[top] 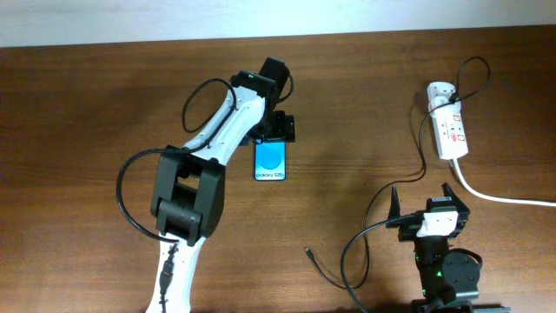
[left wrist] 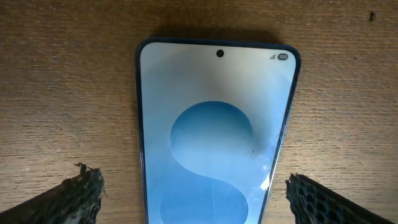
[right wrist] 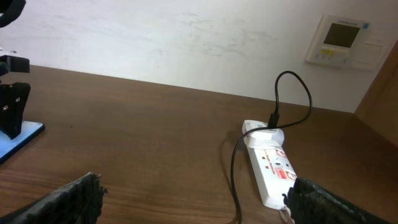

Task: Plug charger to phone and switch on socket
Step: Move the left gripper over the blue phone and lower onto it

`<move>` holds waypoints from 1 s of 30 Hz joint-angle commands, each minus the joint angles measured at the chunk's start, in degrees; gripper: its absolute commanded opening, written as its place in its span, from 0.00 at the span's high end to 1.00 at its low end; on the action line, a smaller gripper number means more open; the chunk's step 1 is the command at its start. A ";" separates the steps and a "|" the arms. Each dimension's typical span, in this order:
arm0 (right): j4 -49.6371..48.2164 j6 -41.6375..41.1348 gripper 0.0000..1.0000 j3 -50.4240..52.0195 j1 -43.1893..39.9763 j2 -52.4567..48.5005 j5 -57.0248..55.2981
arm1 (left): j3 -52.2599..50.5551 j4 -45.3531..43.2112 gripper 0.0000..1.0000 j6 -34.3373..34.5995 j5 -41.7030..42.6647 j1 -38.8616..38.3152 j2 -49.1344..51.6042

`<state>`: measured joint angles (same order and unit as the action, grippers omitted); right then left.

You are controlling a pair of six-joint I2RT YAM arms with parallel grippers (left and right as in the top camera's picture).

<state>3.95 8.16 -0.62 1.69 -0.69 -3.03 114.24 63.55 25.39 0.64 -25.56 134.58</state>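
The phone (top: 270, 162) lies flat on the wooden table with its blue screen up. It fills the left wrist view (left wrist: 217, 137). My left gripper (top: 274, 139) is open over the phone's far end, and its fingers (left wrist: 196, 199) straddle the phone's sides without touching. The white socket (top: 450, 130) lies at the far right, and also shows in the right wrist view (right wrist: 270, 165). The charger's black cable (top: 421, 148) runs from a white adapter (top: 437, 91) in the socket. It ends in a loose plug tip (top: 307, 252) on the table. My right gripper (top: 423, 202) is open and empty near the front edge (right wrist: 193, 199).
The socket's thick white cord (top: 504, 198) runs off to the right. A wall panel (right wrist: 343, 40) hangs behind the table. The left arm's own black cable loops beside the arm (top: 130, 187). Bare wood lies between the phone and the socket.
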 commanded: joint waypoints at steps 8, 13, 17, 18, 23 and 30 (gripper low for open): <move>0.42 0.20 0.02 0.31 0.13 0.33 -0.68 | 0.07 -0.57 0.01 2.03 0.59 -1.09 4.55; 0.42 0.20 0.02 0.31 0.11 0.33 -0.66 | 0.07 -0.28 0.01 2.05 0.44 -1.40 4.61; 0.42 0.20 0.02 0.31 0.11 0.33 -0.66 | 0.07 0.22 0.01 2.03 0.28 -1.84 4.61; 0.42 0.20 0.02 0.31 0.11 0.33 -0.66 | 0.07 0.11 0.01 2.05 -2.54 -1.84 4.61; 0.42 0.20 0.02 0.31 0.13 0.33 -0.66 | 0.07 -0.79 0.01 1.99 -3.93 -2.47 4.61; 0.42 0.20 0.02 0.31 0.11 0.33 -0.66 | 0.02 -0.92 0.01 1.99 -6.71 -3.54 4.61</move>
<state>3.95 8.16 -0.62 1.69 -0.69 -3.03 114.28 62.50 26.70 -3.44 -28.86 137.80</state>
